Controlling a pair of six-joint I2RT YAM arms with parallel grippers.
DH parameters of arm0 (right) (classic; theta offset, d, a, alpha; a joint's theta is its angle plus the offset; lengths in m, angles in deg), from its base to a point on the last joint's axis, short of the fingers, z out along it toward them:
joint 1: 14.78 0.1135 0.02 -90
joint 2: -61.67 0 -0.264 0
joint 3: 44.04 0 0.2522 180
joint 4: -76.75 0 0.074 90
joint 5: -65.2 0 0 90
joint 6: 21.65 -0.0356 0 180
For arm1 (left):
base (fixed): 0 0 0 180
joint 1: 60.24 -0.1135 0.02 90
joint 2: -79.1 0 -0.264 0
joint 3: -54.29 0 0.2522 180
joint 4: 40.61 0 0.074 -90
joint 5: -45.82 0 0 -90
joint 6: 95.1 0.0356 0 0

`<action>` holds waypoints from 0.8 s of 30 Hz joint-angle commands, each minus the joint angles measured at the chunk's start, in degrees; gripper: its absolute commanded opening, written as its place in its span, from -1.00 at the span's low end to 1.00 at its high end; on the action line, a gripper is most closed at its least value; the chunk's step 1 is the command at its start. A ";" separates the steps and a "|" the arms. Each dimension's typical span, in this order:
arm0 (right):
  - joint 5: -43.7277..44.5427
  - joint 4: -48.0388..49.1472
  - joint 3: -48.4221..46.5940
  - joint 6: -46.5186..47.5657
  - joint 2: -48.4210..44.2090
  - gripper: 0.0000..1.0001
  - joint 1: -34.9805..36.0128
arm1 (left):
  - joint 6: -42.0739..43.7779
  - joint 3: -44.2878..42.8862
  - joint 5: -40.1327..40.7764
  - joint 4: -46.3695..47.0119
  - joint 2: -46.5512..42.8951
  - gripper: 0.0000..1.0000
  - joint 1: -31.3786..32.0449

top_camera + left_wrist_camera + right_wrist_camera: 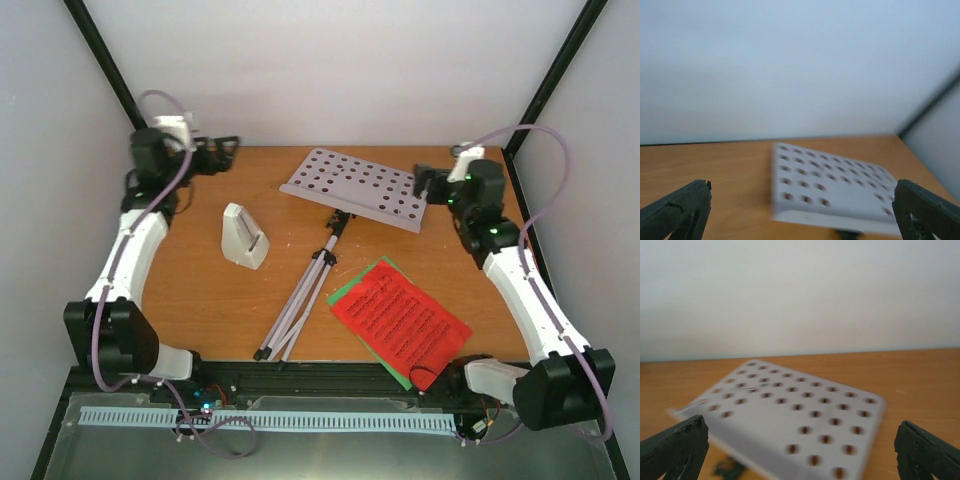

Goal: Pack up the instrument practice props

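The white perforated music stand [350,188] lies tipped over at the back of the table, its thin silver tripod [300,300] pointing toward the near edge. A small white metronome [244,236] stands to its left. The red page [400,322] lies on the green page [347,289] at the near right. My left gripper [222,153] hovers open at the back left, apart from the stand [830,185]. My right gripper [424,185] is open beside the stand's right edge. Both wrist views show the stand [800,410] blurred between wide, empty fingers [675,447].
Black frame posts [105,65] rise at both back corners in front of white walls. A metal rail [270,420] with cables runs along the near edge between the arm bases. Bare wooden tabletop [200,300] lies at the near left.
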 commanded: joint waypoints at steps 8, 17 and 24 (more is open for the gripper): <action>-5.73 20.55 26.61 1.24 -6.92 1.00 -28.09 | -3.63 36.94 25.77 31.26 -8.40 0.99 -24.53; -7.29 54.63 45.94 5.93 -2.92 1.00 -28.05 | 2.66 57.26 24.03 63.38 -3.12 0.99 -24.44; -9.71 68.29 47.81 6.10 10.00 1.00 -27.47 | 5.11 55.17 17.73 66.49 1.52 0.99 -23.87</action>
